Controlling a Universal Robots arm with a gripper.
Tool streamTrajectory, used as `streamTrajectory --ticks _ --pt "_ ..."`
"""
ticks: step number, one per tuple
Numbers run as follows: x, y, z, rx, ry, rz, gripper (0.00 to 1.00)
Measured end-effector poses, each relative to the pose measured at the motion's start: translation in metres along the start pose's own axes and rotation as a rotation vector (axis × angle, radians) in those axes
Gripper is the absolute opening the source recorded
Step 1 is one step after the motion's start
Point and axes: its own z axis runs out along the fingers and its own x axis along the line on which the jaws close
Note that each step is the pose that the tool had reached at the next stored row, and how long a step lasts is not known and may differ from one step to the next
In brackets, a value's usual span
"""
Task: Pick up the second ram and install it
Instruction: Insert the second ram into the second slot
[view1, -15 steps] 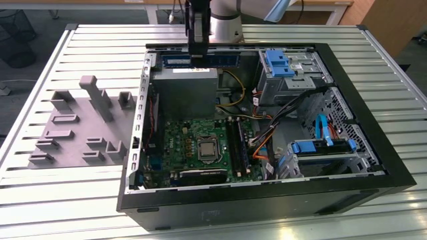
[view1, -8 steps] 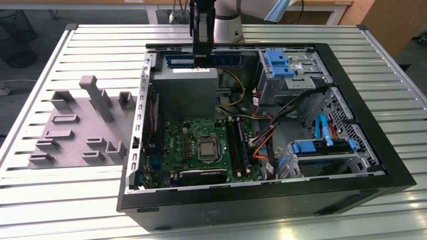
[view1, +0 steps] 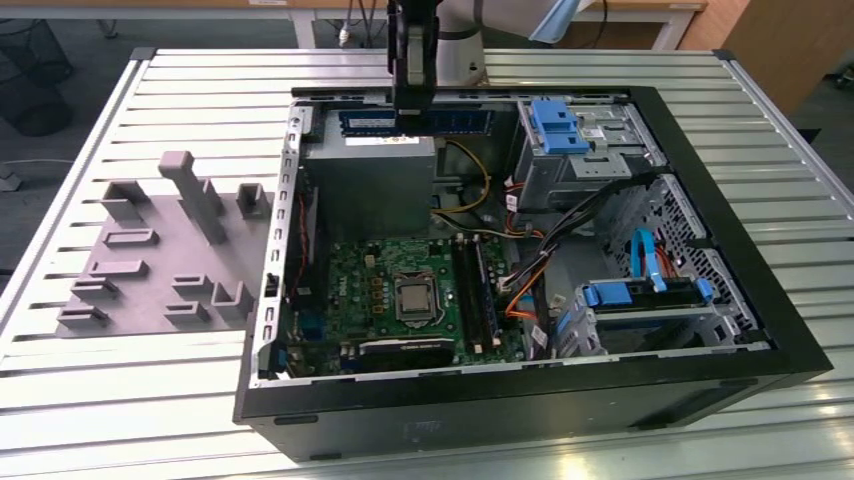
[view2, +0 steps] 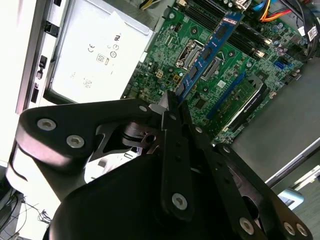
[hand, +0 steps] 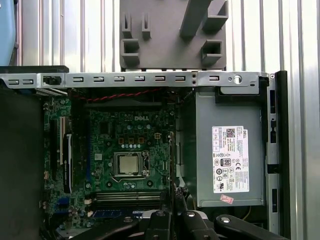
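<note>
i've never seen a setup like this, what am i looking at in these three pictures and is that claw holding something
This is a robot arm working over an open black desktop computer case that lies on a slatted metal table.

The exterior view looks at the scene from off the arm. Both wrist views come from cameras riding on the arm, looking down into the case at the large green motherboard and the grey metal power supply box.

In the second wrist view, the black claw is shut on a long narrow memory stick with a blue sticker, the second ram. A grey plastic holder block sits beside the case.
</note>
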Motion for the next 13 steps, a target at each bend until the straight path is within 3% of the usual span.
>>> streamTrajectory --ticks 13 --pt "0.0021 -0.0001 0.0001 0.0004 0.0000 0.011 0.14"
